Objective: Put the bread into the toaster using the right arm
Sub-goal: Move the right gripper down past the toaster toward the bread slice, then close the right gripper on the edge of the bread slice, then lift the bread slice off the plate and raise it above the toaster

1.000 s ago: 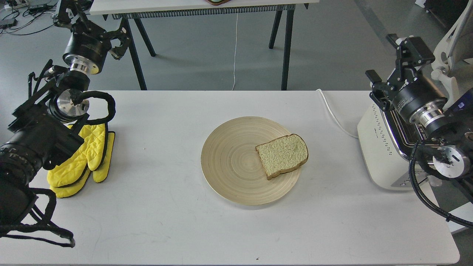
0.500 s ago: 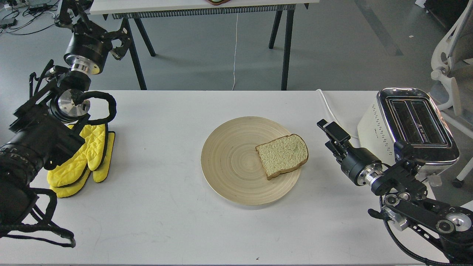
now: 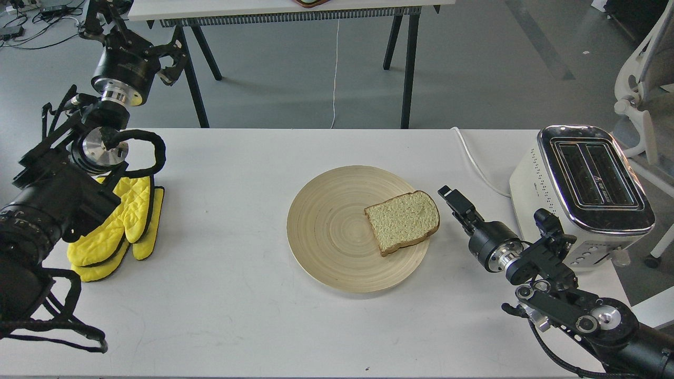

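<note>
The bread (image 3: 403,221), a pale slice with a brown crust, lies flat on the right side of a round wooden plate (image 3: 326,231). The cream toaster (image 3: 584,195) with a chrome top and two empty slots stands at the table's right edge. My right arm reaches in low from the lower right. Its slim gripper (image 3: 452,197) points up-left and sits just right of the bread's crust, apart from it. Its fingers show as one dark bar. My left gripper (image 3: 171,60) hangs raised beyond the table's far left edge, with its fingers apart and empty.
Yellow oven mitts (image 3: 124,226) lie on the table at the left under my left arm. The toaster's white cord (image 3: 476,163) runs across the table behind my right gripper. A second table's legs (image 3: 405,68) stand behind, and a white chair (image 3: 640,95) at the far right.
My right arm swung down from above the toaster to table height, uncovering the toaster. It then moved left toward the bread. The bread, plate and left arm have not moved.
</note>
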`<state>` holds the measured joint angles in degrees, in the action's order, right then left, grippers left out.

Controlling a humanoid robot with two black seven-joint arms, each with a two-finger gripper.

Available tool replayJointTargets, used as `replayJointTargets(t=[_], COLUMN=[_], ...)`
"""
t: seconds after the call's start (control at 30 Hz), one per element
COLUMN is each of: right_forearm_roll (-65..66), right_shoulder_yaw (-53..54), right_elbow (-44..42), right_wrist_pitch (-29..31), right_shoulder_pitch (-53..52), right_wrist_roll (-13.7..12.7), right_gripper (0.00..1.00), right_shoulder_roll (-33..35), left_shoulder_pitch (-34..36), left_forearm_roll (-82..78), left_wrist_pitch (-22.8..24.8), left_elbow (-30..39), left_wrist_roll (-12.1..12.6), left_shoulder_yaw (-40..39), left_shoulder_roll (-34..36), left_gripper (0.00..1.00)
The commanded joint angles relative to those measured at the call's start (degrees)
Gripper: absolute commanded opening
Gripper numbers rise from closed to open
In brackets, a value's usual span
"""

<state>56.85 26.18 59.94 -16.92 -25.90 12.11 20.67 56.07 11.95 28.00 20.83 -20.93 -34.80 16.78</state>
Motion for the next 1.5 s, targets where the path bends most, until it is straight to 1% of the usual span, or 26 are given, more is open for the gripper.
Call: replayJointTargets(t=[0.0,0.13,0.27,0.37,0.5,0.67,0.8,1.0,1.1,1.2,1.33,1.47], right_forearm_roll=[0.01,0.01,0.01,0.01,0.01,0.01,0.01,-0.16,-0.08,-0.08,-0.08,-0.08], right_shoulder_yaw=[-2.09,-3.94,-4.47,-4.48,-4.56,-4.56,-4.65,-4.65,-4.65,-4.56,-4.48,-4.3], right_elbow=[-0.97,-2.9,-3.87,-3.78,-3.87,-3.87,-3.78,-3.08,-1.33,0.26,4.47,11.05], right_wrist_pitch=[0.04,-0.05,-0.05,-0.05,-0.05,-0.05,0.04,0.04,0.04,0.04,0.04,-0.31], right_shoulder_pitch=[-0.81,-1.96,-2.13,-2.13,-2.48,-2.83,-3.01,-2.92,-3.01,-3.36,-3.72,-4.86], right_wrist_roll=[0.11,0.11,0.11,0.11,0.02,-0.07,0.02,0.2,1.16,1.25,1.25,1.25], right_gripper=[0.63,0.49,0.42,0.31,0.19,0.13,0.01,0.0,0.0,0.0,0.0,0.0], right_shoulder_roll=[-1.42,-2.12,-2.39,-2.39,-2.3,-2.22,-1.95,-1.69,-1.34,0.5,4.45,12.0], left_shoulder_pitch=[0.0,0.0,0.0,0.0,0.0,0.0,0.0,0.0,0.0,0.0,0.0,0.0], left_forearm_roll=[0.0,0.0,-0.09,-0.09,0.0,0.0,0.0,0.0,0.0,0.0,0.0,0.0], left_wrist_pitch=[0.0,0.0,0.0,0.0,0.0,0.0,0.0,0.0,0.0,0.0,0.0,0.0], left_elbow=[0.0,0.0,0.0,0.0,0.0,0.0,0.0,0.0,0.0,0.08,0.0,0.0], left_wrist_roll=[-0.07,0.01,-0.07,-0.07,-0.07,-0.07,-0.07,-0.07,-0.07,-0.07,-0.07,-0.07], left_shoulder_yaw=[0.0,0.0,0.0,0.0,0.0,0.0,-0.09,0.0,0.0,0.0,0.0,0.0], left_shoulder_roll=[0.0,0.0,0.0,0.0,0.0,0.0,0.0,0.0,0.0,0.0,0.0,-0.08], left_gripper=[1.0,1.0,1.0,1.0,1.0,1.0,1.0,1.0,1.0,1.0,1.0,1.0])
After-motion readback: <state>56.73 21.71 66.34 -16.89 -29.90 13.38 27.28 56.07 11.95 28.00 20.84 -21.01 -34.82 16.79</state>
